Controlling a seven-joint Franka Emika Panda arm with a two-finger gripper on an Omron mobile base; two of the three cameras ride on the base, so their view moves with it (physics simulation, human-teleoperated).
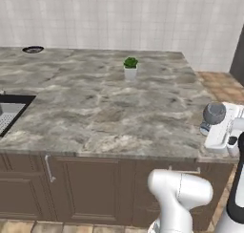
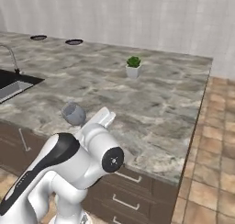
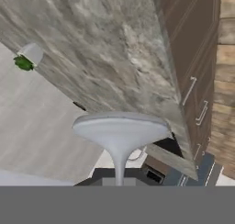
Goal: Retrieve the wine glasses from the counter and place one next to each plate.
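Both base views overlook the counter [image 1: 109, 108] from behind.

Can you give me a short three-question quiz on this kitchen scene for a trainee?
1. True or false: the gripper is shut on the stem of a wine glass.
2. Which thing stands on the counter near the tiled wall?
A. a kettle
B. a potted plant
C. a toaster
3. Fill in: at the left end of the counter there is a ____.

Key
1. True; the hand view shows the glass's foot beyond the stem at the fingers.
2. B
3. sink
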